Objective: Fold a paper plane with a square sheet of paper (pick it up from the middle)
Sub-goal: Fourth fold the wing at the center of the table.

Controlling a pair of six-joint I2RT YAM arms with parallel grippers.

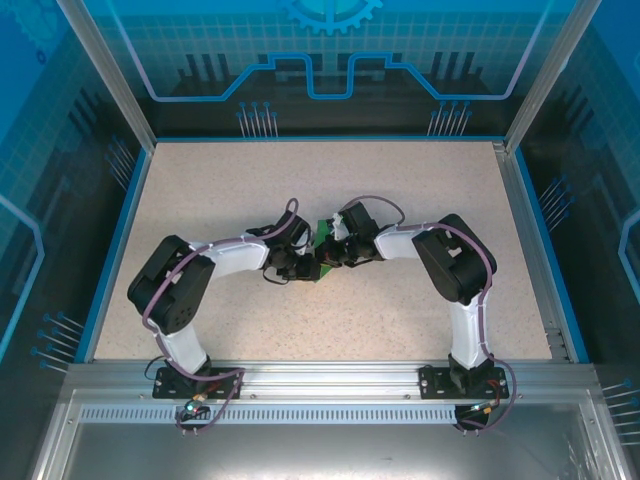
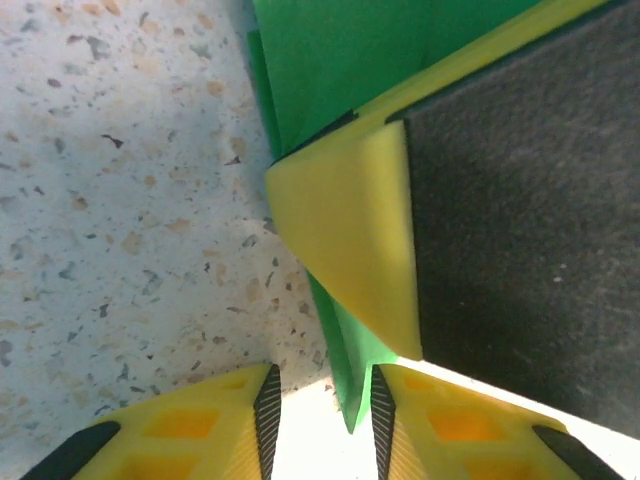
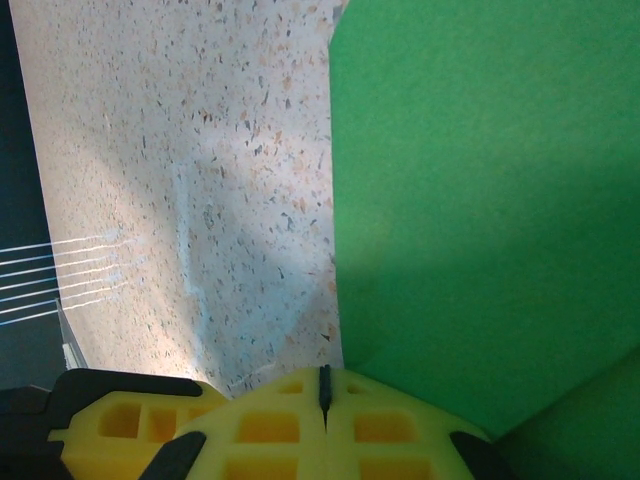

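The green sheet of paper [image 1: 325, 234] lies folded in the middle of the table, between both grippers. In the left wrist view its layers [image 2: 330, 70] run down to a narrow folded edge that stands between my left gripper's fingers, close to the right pad [image 2: 379, 420]. My left gripper [image 2: 322, 425] is open, with a clear gap on the other side of that edge. My right gripper [image 3: 323, 395] is shut, pads together with no paper showing between them. Its yellow fingertip [image 2: 345, 240] rests on the paper [image 3: 480, 200].
The speckled tabletop [image 1: 200, 190] has free room all round the arms. Blue-edged walls and metal posts [image 1: 110, 80] close it in on the left, back and right. A metal rail [image 1: 320, 375] carries the arm bases at the near edge.
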